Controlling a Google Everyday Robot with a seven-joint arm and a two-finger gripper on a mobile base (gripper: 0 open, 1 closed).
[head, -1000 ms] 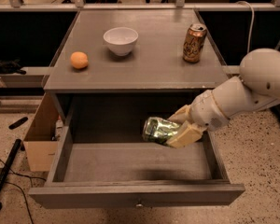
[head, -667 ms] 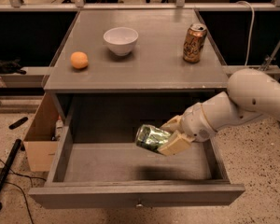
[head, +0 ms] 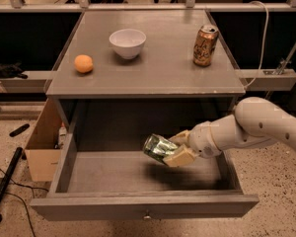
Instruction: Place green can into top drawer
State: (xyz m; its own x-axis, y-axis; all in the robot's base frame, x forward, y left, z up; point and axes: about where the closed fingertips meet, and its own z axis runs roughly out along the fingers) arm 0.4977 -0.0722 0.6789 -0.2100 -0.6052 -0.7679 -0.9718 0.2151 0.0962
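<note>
Gripper, tan two-finger claw, clamped round shiny crinkled green metal can, held tilted above floor of open wide grey wooden top drawer. Risk: released from height, can likely rolls against drawer wall; smooth metal may slip early.

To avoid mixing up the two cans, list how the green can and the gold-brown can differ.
The green can lies tilted sideways; the gold-brown can stands upright. The green can is held by the gripper inside the open top drawer; the gold-brown can rests free on the cabinet top. Both are drink cans.
</note>
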